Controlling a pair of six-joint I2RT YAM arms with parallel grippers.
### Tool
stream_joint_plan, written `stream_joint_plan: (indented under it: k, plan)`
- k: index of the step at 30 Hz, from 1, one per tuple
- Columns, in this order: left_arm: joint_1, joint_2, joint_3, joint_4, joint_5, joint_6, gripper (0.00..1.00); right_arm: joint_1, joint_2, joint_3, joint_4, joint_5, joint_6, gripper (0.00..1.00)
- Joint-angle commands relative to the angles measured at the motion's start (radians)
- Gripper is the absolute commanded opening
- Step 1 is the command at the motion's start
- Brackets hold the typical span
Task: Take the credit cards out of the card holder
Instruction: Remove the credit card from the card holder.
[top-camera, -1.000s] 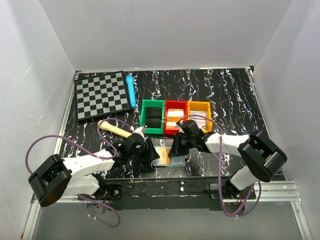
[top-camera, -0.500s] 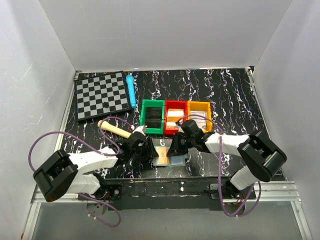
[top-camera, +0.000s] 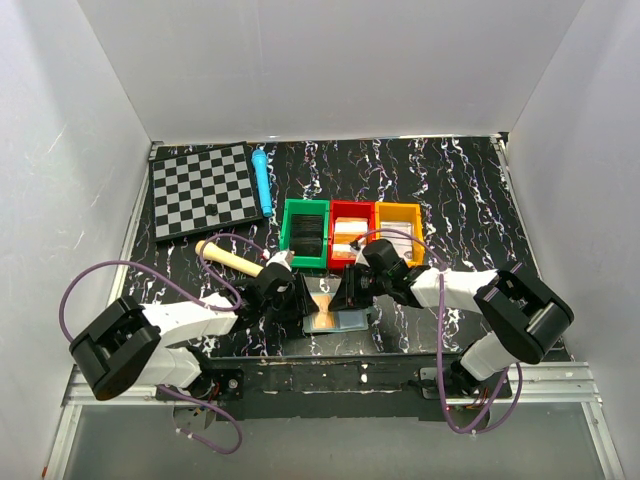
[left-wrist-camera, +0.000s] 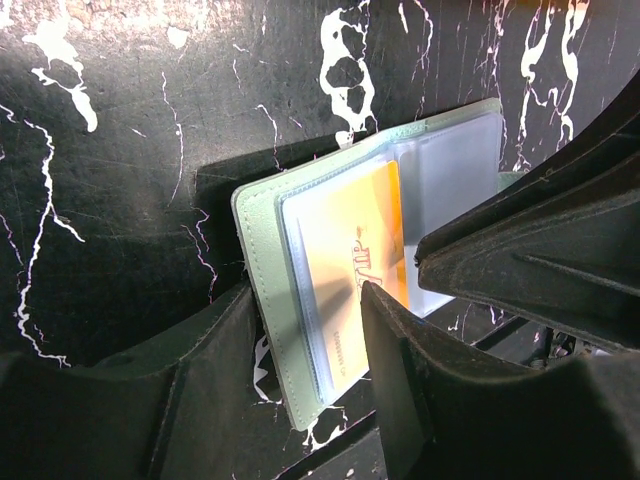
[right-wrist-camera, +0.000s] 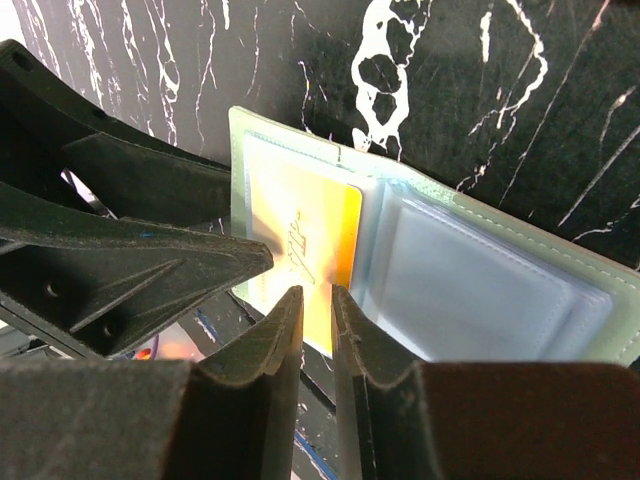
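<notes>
1. Left fingers (left-wrist-camera: 420, 390) half-spread astride card holder (left-wrist-camera: 255, 250), gripping nothing; it lies open just in front of red bin (top-camera: 350, 205).
2. Right fingers (right-wrist-camera: 250, 400) barely parted over orange card (right-wrist-camera: 300, 225); I can't tell if they hold it.
3. Risk: card holder drags along if its sleeve grips the card.

— Can you read the orange card (left-wrist-camera: 350, 260)?
— Yes, its large print says VIP, but the right gripper (right-wrist-camera: 315, 292) covers its near edge.
— And from above?
— The card holder (top-camera: 338, 322) is mostly visible between the grippers.
</notes>
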Motion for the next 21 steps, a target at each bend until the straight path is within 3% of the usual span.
stream_joint_plan:
  k: [1,15,21]
  plan:
    - [0.004,0.009,-0.027,-0.024,-0.024,-0.001,0.45,0.002,0.004,-0.02,0.074,-0.024,0.024,0.26]
    - [0.004,-0.236,-0.022,-0.121,-0.047,-0.024,0.48,0.002,0.025,-0.014,0.051,-0.006,0.01,0.29]
    - [0.004,-0.29,-0.045,-0.048,-0.018,-0.04,0.5,0.002,0.022,-0.012,0.046,0.002,0.009,0.34]
